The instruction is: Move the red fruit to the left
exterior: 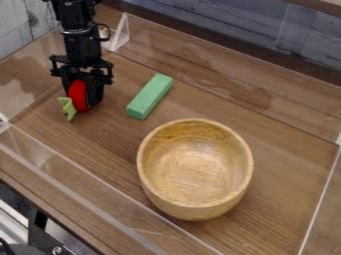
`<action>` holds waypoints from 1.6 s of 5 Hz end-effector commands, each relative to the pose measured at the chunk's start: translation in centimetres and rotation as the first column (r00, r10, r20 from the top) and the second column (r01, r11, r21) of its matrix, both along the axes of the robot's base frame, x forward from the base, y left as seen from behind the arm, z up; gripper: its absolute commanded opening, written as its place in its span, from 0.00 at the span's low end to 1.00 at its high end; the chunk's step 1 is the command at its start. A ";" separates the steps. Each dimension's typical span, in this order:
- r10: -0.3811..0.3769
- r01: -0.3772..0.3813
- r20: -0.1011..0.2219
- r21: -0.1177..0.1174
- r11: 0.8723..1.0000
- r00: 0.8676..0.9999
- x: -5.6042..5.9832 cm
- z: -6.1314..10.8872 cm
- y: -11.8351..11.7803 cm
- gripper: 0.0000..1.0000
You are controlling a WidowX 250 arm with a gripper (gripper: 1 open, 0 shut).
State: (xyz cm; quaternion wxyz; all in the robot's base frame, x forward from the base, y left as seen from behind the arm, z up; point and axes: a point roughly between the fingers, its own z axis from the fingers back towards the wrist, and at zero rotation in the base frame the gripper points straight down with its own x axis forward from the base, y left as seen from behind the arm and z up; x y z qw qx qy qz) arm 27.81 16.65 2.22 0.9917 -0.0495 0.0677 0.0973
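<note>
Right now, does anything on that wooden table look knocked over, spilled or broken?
Nothing stands out. The round wooden bowl sits upright and empty, the flat green block lies whole beside it, and the claw holds the small red toy strawberry low over the table.
</note>
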 end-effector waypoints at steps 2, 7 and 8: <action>-0.020 0.022 0.046 -0.027 0.999 0.999 0.7 1.0 0.5 1.00; -0.069 0.079 0.094 -0.098 0.992 0.993 -0.2 6.1 -1.4 1.00; -0.053 0.061 0.078 -0.105 0.993 0.996 -0.5 4.8 -1.7 0.00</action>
